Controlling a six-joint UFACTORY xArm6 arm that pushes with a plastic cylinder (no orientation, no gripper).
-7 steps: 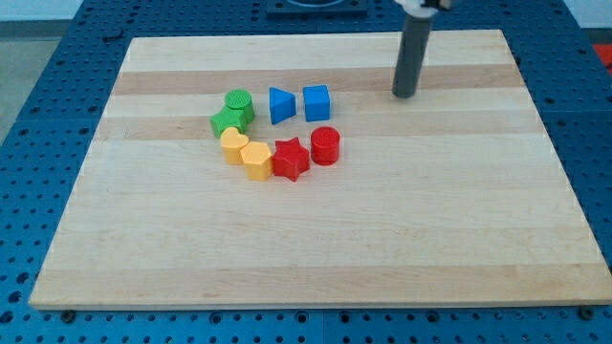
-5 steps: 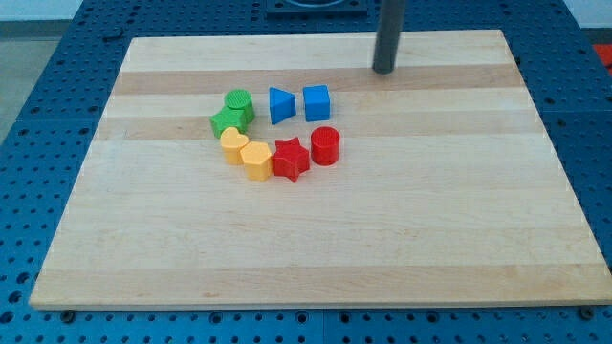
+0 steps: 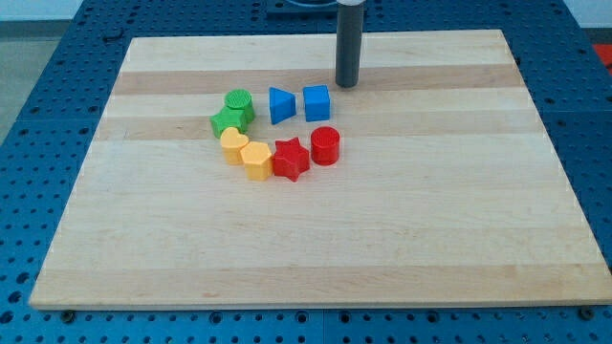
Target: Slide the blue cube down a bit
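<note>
Blue cube (image 3: 316, 102): one only, in the upper middle of the wooden board (image 3: 430, 220), just right of the blue wedge-like block (image 3: 280, 104), apart from it by a narrow gap.

Counted: two blue, two green, two yellow, two red, eight blocks in all, laid in a loose ring. Green cylinder (image 3: 239, 102) at the ring's upper left, touching a second green block (image 3: 226, 120) of unclear shape just below it. Yellow heart (image 3: 234, 144) under that, touching another yellow block (image 3: 255, 159), a hexagon. Red star (image 3: 291, 158) pressed against that yellow one; red cylinder (image 3: 325, 145) just right of the star, directly below the blue cube.

No claw fitted, only a dark rod, holding nothing. My tip (image 3: 346, 84) on the board, near the blue cube, above it and slightly to the view's right, not touching.

Against the earlier frames: tip moved steadily toward the view's left along the board's top part, from well right of the cube to close beside its upper right corner. All eight blocks unmoved.
</note>
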